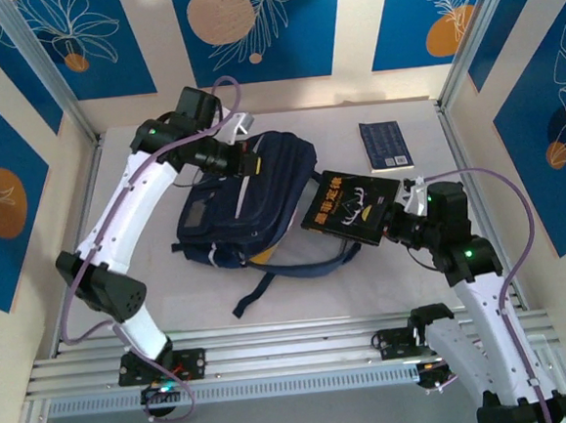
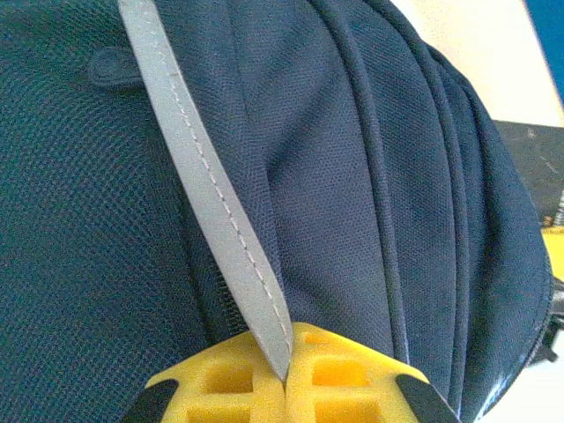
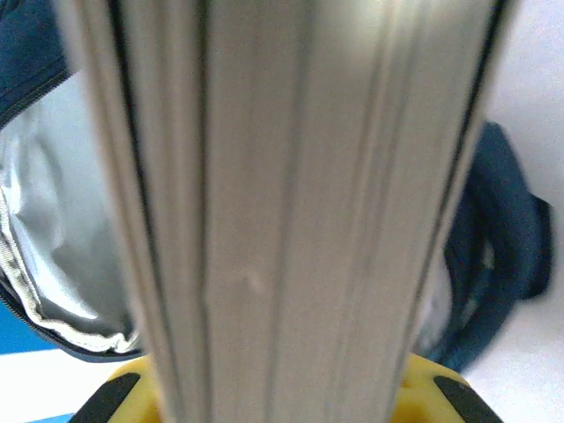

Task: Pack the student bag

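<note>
The student bag [image 1: 263, 203], navy blue with dark straps trailing toward my bases, lies on its side in the middle of the white table [image 1: 300, 298], between my two arms. My left gripper [image 2: 286, 374] reaches over the bag's far end, jaws pressed fully together on a grey stitched strip [image 2: 211, 194] that runs up across the navy fabric; the strip is pinched between my yellow fingertips with no gap showing. My right gripper [image 1: 394, 220] is clamped on a black book [image 1: 353, 209] with yellow lettering on its cover, jaws parted just by the book's thickness, holding it tilted at the bag's right end, one corner over the fabric. From my right wrist, the book's pale page edges stand upright, close to the lens, with the bag's silvery lining [image 3: 53, 238] showing at an open mouth behind them. A dark blue booklet [image 1: 386, 146] lies flat near the table's far right corner, well apart from the bag.
</note>
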Action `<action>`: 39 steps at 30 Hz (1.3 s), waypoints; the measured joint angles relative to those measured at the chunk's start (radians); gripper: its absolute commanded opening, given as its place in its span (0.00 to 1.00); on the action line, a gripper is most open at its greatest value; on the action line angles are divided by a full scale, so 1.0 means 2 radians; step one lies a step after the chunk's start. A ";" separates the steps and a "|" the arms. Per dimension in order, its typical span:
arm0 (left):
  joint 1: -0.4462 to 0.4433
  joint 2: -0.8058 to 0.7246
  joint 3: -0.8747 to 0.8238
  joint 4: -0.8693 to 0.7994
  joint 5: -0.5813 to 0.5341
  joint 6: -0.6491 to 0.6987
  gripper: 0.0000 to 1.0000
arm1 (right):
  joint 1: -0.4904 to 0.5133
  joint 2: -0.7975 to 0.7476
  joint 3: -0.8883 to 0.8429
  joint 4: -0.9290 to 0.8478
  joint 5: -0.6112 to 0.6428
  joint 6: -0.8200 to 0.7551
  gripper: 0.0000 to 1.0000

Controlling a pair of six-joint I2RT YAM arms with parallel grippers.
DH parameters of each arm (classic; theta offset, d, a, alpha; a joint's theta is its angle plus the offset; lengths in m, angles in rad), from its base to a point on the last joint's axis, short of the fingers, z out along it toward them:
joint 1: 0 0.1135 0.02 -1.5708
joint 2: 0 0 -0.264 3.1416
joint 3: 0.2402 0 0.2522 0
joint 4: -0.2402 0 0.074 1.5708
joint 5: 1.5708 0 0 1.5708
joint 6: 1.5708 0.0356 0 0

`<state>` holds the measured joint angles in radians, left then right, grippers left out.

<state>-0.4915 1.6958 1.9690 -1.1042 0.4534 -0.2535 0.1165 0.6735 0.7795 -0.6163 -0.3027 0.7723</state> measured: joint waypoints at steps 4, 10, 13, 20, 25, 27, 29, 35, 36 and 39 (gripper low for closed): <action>0.013 -0.015 0.000 -0.002 0.039 0.000 0.00 | 0.006 -0.010 -0.002 0.012 -0.033 0.019 0.00; 0.020 -0.015 -0.002 0.003 0.082 -0.007 0.00 | 0.037 -0.018 -0.028 0.055 -0.055 0.062 0.00; 0.020 -0.015 -0.002 0.008 0.091 -0.014 0.00 | 0.057 -0.010 -0.050 0.083 -0.056 0.088 0.00; 0.023 -0.015 -0.002 0.013 0.110 -0.018 0.00 | 0.119 0.040 -0.063 0.151 -0.019 0.126 0.00; 0.023 -0.015 -0.009 0.021 0.125 -0.018 0.00 | 0.145 0.112 -0.061 0.219 0.004 0.134 0.00; 0.023 -0.015 -0.011 0.024 0.130 -0.019 0.00 | 0.153 0.155 -0.053 0.236 0.011 0.135 0.00; 0.023 -0.015 -0.011 0.026 0.135 -0.022 0.00 | 0.163 0.202 -0.040 0.252 0.022 0.138 0.00; 0.023 -0.012 -0.013 0.038 0.146 -0.033 0.00 | 0.208 0.312 0.019 0.302 0.069 0.146 0.00; 0.023 -0.011 -0.013 0.039 0.149 -0.034 0.00 | 0.215 0.326 0.028 0.309 0.076 0.148 0.00; 0.023 -0.007 -0.013 0.043 0.153 -0.040 0.00 | 0.234 0.384 0.068 0.328 0.097 0.159 0.00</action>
<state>-0.4450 1.6817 1.9434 -1.0176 0.7597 -0.3328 0.5838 1.4414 0.9154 0.0391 -0.1093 1.0908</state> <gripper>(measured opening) 0.038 0.172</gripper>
